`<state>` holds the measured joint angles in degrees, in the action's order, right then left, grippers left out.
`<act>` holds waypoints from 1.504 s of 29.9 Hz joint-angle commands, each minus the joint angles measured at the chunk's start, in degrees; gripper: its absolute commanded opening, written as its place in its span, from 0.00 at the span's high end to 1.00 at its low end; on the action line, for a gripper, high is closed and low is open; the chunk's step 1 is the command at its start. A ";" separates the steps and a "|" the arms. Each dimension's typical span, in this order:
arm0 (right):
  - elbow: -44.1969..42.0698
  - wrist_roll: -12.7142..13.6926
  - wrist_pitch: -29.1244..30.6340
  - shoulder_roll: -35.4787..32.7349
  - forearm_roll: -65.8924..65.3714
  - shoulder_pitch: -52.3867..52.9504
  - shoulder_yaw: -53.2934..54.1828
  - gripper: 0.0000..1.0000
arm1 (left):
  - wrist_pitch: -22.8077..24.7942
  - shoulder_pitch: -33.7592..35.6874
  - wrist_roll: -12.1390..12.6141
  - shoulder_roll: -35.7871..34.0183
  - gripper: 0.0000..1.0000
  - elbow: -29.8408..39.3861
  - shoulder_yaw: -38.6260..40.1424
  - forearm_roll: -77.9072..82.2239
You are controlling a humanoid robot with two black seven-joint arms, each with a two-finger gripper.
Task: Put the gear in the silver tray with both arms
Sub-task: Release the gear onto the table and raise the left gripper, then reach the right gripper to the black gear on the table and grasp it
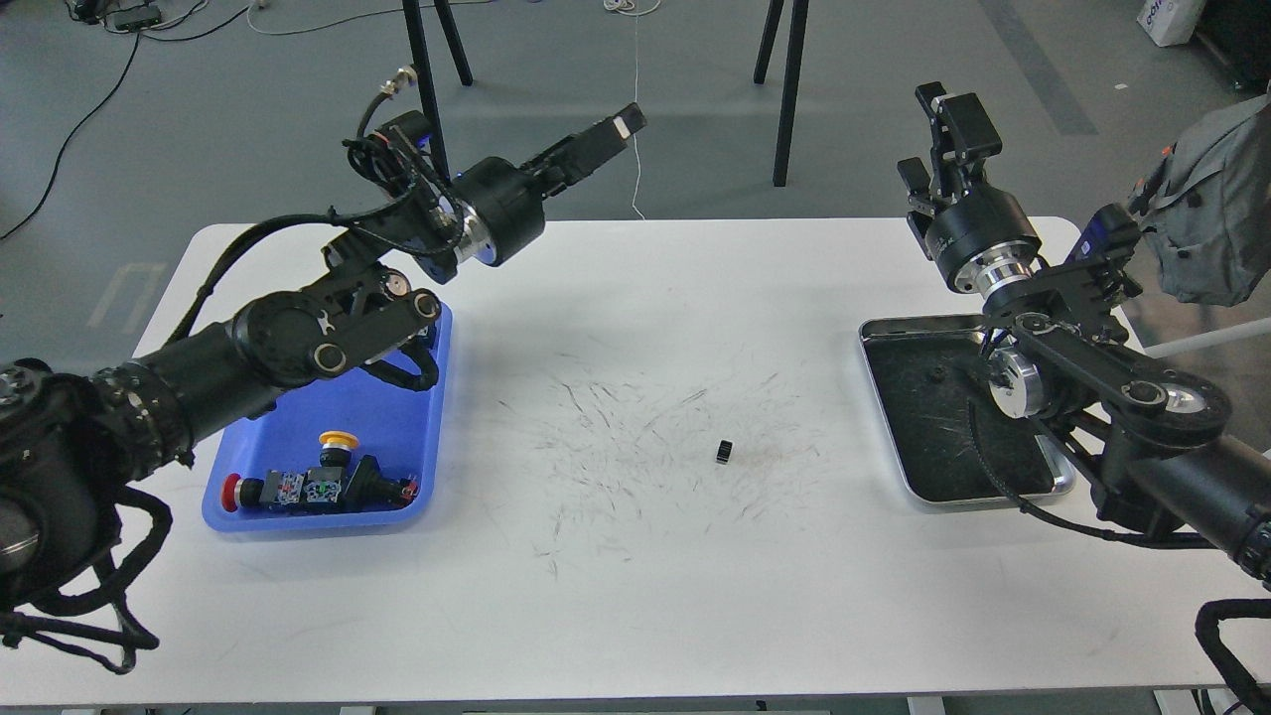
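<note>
A small black gear (724, 452) lies on the white table (635, 596), right of the middle, with no gripper near it. The silver tray (891, 422) sits at the right; a tiny dark piece (933, 375) lies on its scratched bottom. My left gripper (618, 126) is raised high over the table's far edge, pointing up and right, far from the gear; it is seen side-on, so its fingers cannot be told apart. My right gripper (948, 109) is held up behind the tray's far edge, open and empty.
A blue plastic tray (417, 397) at the left holds push-button parts (318, 485), partly under my left arm. Black stand legs (427, 99) rise behind the table. A grey bag (1216, 218) hangs at the far right. My right forearm covers the silver tray's right side.
</note>
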<state>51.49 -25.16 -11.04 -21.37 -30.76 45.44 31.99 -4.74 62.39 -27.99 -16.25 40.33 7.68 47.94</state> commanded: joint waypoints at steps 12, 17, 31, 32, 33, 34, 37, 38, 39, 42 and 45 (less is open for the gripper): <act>5.55 0.55 4.00 -6.48 -1.06 8.70 -20.29 0.05 | 19.85 -2.09 -0.01 -8.62 0.00 -0.78 0.49 -25.94; 6.35 0.81 6.47 -6.84 -3.78 12.91 -28.90 0.05 | 23.01 -3.06 -0.01 -11.26 0.00 -0.87 0.49 -27.11; 8.10 0.55 15.61 -6.75 -16.52 22.67 -44.99 0.05 | 32.74 -3.85 -0.01 -14.51 0.00 -0.34 0.67 -30.18; 8.10 0.55 15.70 -6.58 -17.66 23.29 -46.22 0.05 | 32.74 -3.94 -0.01 -14.51 0.00 -0.87 0.75 -30.88; 8.02 0.55 15.70 -6.49 -18.45 23.73 -47.28 0.05 | 32.74 -4.03 -0.01 -14.77 0.00 -0.78 0.75 -31.84; 8.01 0.46 15.70 -6.40 -19.33 24.25 -48.42 0.05 | 32.74 -4.21 -0.01 -14.78 0.00 -0.78 0.67 -33.16; 8.01 0.20 15.79 -6.40 -21.27 25.31 -50.45 0.05 | 32.74 -4.56 -0.01 -14.69 0.00 -1.31 0.58 -36.06; 7.93 0.11 15.96 -6.40 -22.15 25.49 -50.71 0.05 | 32.74 -4.82 -0.01 -14.43 0.00 -1.83 0.66 -36.51; 7.93 0.11 16.14 -6.31 -23.11 25.66 -50.98 0.05 | 32.74 -5.08 -0.01 -14.25 0.00 -2.27 1.01 -37.38; 7.93 0.11 16.58 -6.22 -26.62 25.93 -51.24 0.05 | 32.74 -5.70 -0.01 -13.90 0.00 -2.98 1.98 -41.16; 8.01 0.02 17.28 -5.79 -31.19 26.10 -51.77 0.05 | 32.74 -5.96 -0.01 -13.81 0.00 -3.33 2.07 -42.13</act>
<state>59.43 -25.06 5.60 -27.59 -57.75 71.37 -19.25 28.00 56.75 -28.00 -30.26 37.46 9.56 7.07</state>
